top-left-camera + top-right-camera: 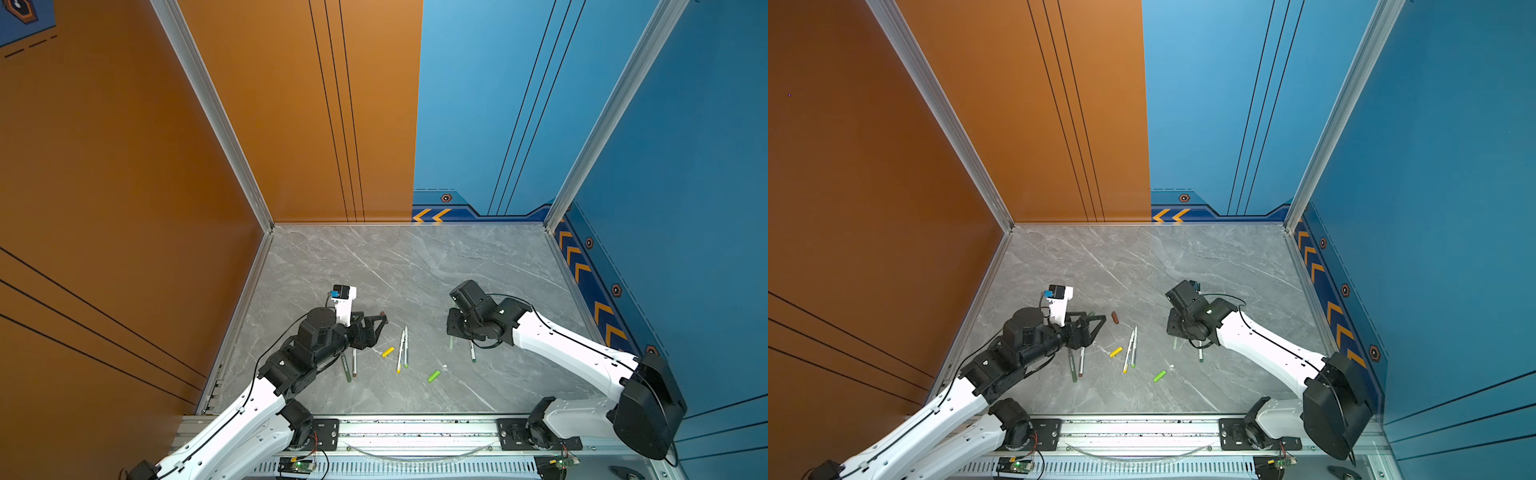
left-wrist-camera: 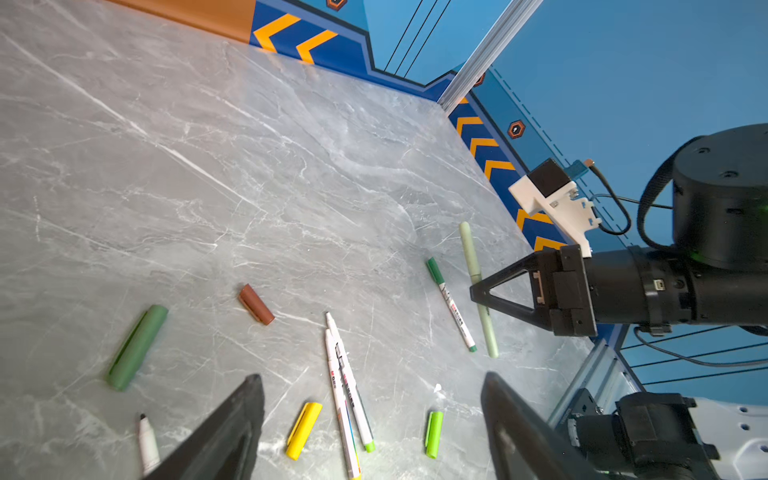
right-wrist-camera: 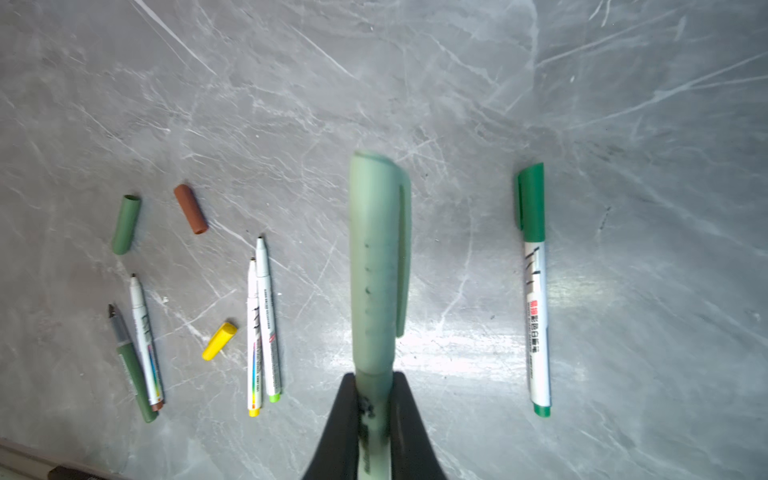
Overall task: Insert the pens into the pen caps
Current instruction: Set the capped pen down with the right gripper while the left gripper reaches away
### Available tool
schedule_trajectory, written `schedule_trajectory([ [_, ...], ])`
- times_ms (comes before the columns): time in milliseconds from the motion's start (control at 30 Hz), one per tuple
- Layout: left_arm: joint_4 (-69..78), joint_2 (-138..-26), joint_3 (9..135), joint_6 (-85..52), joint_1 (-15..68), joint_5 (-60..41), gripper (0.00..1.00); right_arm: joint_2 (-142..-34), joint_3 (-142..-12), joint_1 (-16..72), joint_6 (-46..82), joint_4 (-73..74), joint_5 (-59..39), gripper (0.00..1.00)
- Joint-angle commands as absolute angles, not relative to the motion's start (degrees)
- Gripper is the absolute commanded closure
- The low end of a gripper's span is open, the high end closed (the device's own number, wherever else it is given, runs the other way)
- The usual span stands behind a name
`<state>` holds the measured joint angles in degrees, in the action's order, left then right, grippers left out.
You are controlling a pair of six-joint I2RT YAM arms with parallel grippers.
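right claw (image 3: 372, 379) is clamped on the pale sage plastic pen (image 3: 373, 415), its matching cap (image 3: 376, 232) on (this pair looks done). it is held parallel to, just beside, the green-capped white pen (image 3: 536, 324) on the grey marble bench (image 3: 644, 124). left claw (image 2: 372, 376) gapes wide, empty, well apart from that pen.

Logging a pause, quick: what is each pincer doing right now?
Left pincer: open, holding nothing.
Right pincer: closed on the capped pale sage pen.

1. Bench (image 3: 623, 104): grey marble-look slab, smooth, semi-gloss w/ glare patches.
2. Pale sage pen (image 3: 374, 257): matt plastic.
3. Yellow cap (image 2: 303, 430): smooth plastic, slight sheen.
4. Right pincer (image 3: 375, 390): matt blk plastic.
5. Corner rail (image 1: 216, 112): ribbed bare metal, satin.
6. Orange wall (image 1: 104, 166): smooth matt panel.
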<state>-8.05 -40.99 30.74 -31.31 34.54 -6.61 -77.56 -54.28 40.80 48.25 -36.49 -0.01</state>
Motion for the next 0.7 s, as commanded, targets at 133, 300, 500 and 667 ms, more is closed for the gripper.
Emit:
schedule_trajectory([
  [133, -7.57, -41.90, 31.85, -31.38, 33.27, -7.89, 0.17, -84.97, -53.09, 38.85, 42.98, -39.11, -1.63, 0.92],
  [300, -7.41, -43.61, 32.89, -30.46, 33.14, -7.70, 0.16, -89.15, -53.98, 38.65, 41.48, -39.11, 0.00, 0.92],
  [500, -5.58, -45.67, 32.53, -31.76, 33.00, -9.16, 0.16, -92.06, -55.04, 38.41, 40.84, -38.94, 0.21, 0.91],
  [667, -5.93, -45.70, 32.87, -31.73, 33.04, -9.11, 0.15, -93.64, -55.10, 38.41, 40.90, -38.74, 1.22, 0.89],
])
